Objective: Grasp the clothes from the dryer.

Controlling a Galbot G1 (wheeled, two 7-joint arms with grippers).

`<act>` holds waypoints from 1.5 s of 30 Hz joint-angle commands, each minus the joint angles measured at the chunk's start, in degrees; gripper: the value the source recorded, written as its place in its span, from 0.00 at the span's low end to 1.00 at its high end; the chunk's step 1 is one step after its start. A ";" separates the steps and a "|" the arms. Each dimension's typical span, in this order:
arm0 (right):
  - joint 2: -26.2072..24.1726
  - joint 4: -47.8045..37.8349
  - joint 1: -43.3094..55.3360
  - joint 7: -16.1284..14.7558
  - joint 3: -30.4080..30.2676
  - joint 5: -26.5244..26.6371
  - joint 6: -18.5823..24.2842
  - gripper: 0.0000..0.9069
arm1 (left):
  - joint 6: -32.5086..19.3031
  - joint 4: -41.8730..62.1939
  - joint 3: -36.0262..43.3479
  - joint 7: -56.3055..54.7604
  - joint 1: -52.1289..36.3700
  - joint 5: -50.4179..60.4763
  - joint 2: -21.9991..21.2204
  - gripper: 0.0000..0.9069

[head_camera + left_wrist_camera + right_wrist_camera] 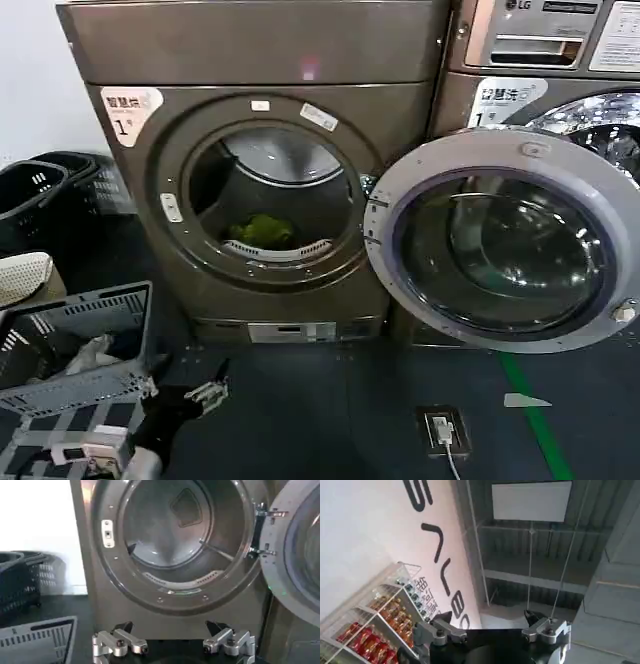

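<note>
Dark floor ran in front of two front-loading machines, w/ a green stripe on it toward the right and a small white plug box lying near the stripe. On the left stood the dryer, bronze-brown, w/ a white sticker marked "1" at its upper left corner. Its round door hung wide open to the right, in front of the LG machine next to it. The clothes, a small yellow-green bundle, lay on the bottom of the steel drum, just behind the lower rim of the mouth, touching nothing else. A grey slatted basket w/ white cloth inside sat on the floor at lower left; dark baskets stood behind it by the wall. The left gripper hovered well above the floor, beside the grey basket and well short of the dryer, fingers spread apart and empty, aimed at the drum mouth. The right gripper pointed up toward ceiling and wall lettering, fingers likewise spread and empty.
</note>
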 commanded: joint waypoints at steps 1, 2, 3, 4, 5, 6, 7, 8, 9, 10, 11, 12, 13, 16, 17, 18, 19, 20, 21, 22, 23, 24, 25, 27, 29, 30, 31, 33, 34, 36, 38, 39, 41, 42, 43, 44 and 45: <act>-0.02 0.05 -0.06 -0.05 0.15 0.10 0.04 1.00 | 0.07 0.10 0.51 0.02 -0.17 0.00 0.00 1.00; 0.01 0.06 -0.12 -0.04 0.17 0.10 0.03 1.00 | 0.07 0.11 0.62 0.02 -0.19 0.04 0.00 1.00; 0.02 0.10 -0.23 -0.04 0.17 0.12 0.08 1.00 | 0.07 0.14 0.68 0.02 -0.24 0.03 -0.03 1.00; 0.04 0.08 -0.35 -0.05 0.13 0.16 0.34 1.00 | 0.04 0.23 0.80 0.01 -0.30 0.15 -0.09 1.00; 0.06 0.08 -0.40 -0.04 0.12 0.17 0.54 1.00 | 0.04 0.26 0.84 0.01 -0.34 0.16 -0.14 1.00; 0.08 0.07 -0.43 0.02 0.06 0.05 0.75 1.00 | 0.03 0.25 0.89 0.02 -0.33 0.18 -0.19 1.00; 0.10 0.08 -0.45 0.13 0.04 0.05 0.87 1.00 | 0.02 0.24 0.92 0.02 -0.33 0.18 -0.22 1.00; 0.12 0.06 -0.47 0.13 0.03 0.05 0.97 1.00 | 0.01 0.24 0.91 0.02 -0.31 0.17 -0.24 1.00; 0.10 0.00 -0.48 0.10 0.01 0.04 1.30 1.00 | 0.00 0.30 0.92 0.02 -0.30 0.18 -0.25 1.00; 0.10 -0.15 -0.51 0.07 -0.03 0.09 1.77 1.00 | -0.02 0.34 0.91 0.02 -0.31 0.22 -0.25 1.00; 0.09 -0.24 -0.52 0.03 -0.03 0.07 2.07 1.00 | -0.03 0.35 0.91 0.01 -0.31 0.21 -0.23 1.00; 0.09 -0.35 -0.56 -0.01 -0.08 0.07 2.30 1.00 | -0.03 0.37 0.91 0.02 -0.32 0.20 -0.24 1.00; 0.10 -0.33 -0.52 0.00 -0.09 0.11 2.30 1.00 | -0.04 0.38 0.90 0.02 -0.35 0.19 -0.24 1.00; 0.09 -0.39 -0.34 -0.15 0.02 0.10 2.25 1.00 | -0.03 0.44 0.93 0.02 -0.47 0.20 -0.31 1.00; 0.08 -0.46 -0.28 -0.20 0.06 0.07 2.28 1.00 | -0.01 0.43 0.94 0.03 -0.51 0.21 -0.33 1.00; 0.09 -0.49 -0.26 -0.20 0.06 0.08 2.30 1.00 | 0.00 0.41 0.97 0.04 -0.50 0.20 -0.31 1.00; 0.09 -0.51 -0.24 -0.20 0.06 0.07 2.30 1.00 | 0.02 0.39 0.98 0.06 -0.50 0.19 -0.30 1.00; 0.09 -0.52 -0.21 -0.21 0.05 0.09 2.31 1.00 | 0.01 0.43 0.98 0.06 -0.52 0.22 -0.27 1.00; 0.08 -0.52 -0.21 -0.25 0.05 0.10 2.29 1.00 | 0.00 0.45 0.97 0.06 -0.54 0.22 -0.26 1.00; 0.08 -0.53 -0.20 -0.23 0.05 0.12 2.28 1.00 | -0.02 0.45 0.96 0.06 -0.57 0.22 -0.25 1.00; 0.08 -0.52 -0.18 -0.21 0.05 0.13 2.23 1.00 | -0.03 0.43 0.95 0.06 -0.57 0.22 -0.25 1.00; 0.10 -0.49 -0.19 -0.19 0.05 0.28 2.15 1.00 | -0.02 0.38 0.95 0.07 -0.55 0.23 -0.26 1.00; 0.10 -0.45 -0.19 -0.12 0.05 0.42 2.07 1.00 | -0.03 0.36 0.94 0.07 -0.53 0.22 -0.28 1.00; 0.06 -0.49 -0.17 -0.13 0.05 0.49 2.21 1.00 | -0.05 0.37 0.97 0.05 -0.47 0.29 -0.30 1.00; -0.05 -0.48 -0.17 -0.15 0.10 0.60 2.27 1.00 | -0.03 0.19 0.94 0.10 -0.42 0.29 -0.26 1.00; -0.06 -0.44 -0.16 -0.12 0.12 0.70 2.30 1.00 | -0.03 0.16 0.93 0.11 -0.41 0.28 -0.24 1.00; -0.06 -0.41 -0.14 -0.11 0.12 0.76 2.30 1.00 | -0.01 0.13 0.90 0.10 -0.44 0.27 -0.20 1.00; 0.05 -0.30 -0.11 -0.09 0.03 0.96 2.48 1.00 | 0.03 0.14 0.86 0.08 -0.48 0.26 -0.18 1.00; 0.18 -0.25 -0.12 -0.14 -0.07 0.98 2.65 1.00 | 0.01 0.15 0.87 0.08 -0.49 0.28 -0.20 1.00; 0.35 -0.24 -0.10 -0.25 -0.16 0.96 2.89 1.00 | 0.01 0.09 0.96 0.09 -0.44 0.29 -0.28 1.00; 0.39 -0.26 -0.10 -0.27 -0.15 1.02 2.95 1.00 | 0.00 0.13 1.07 0.09 -0.42 0.34 -0.31 1.00; 0.37 -0.31 -0.18 -0.28 -0.08 1.02 2.96 1.00 | -0.01 0.15 1.10 0.08 -0.44 0.38 -0.33 1.00; 0.34 -0.39 -0.29 -0.33 0.09 1.05 3.00 1.00 | -0.03 0.11 1.14 0.09 -0.42 0.39 -0.36 1.00; 0.34 -0.39 -0.35 -0.34 0.14 1.05 3.02 1.00 | -0.04 0.09 1.17 0.11 -0.40 0.38 -0.34 1.00; 0.34 -0.40 -0.37 -0.34 0.17 1.07 3.04 1.00 | -0.05 0.09 1.17 0.11 -0.40 0.37 -0.33 1.00; 0.35 -0.35 -0.41 -0.34 0.18 1.11 3.09 1.00 | -0.06 0.11 1.18 0.10 -0.41 0.38 -0.33 1.00; 0.35 -0.35 -0.44 -0.34 0.20 1.14 3.14 1.00 | -0.07 0.14 1.17 0.10 -0.43 0.41 -0.32 1.00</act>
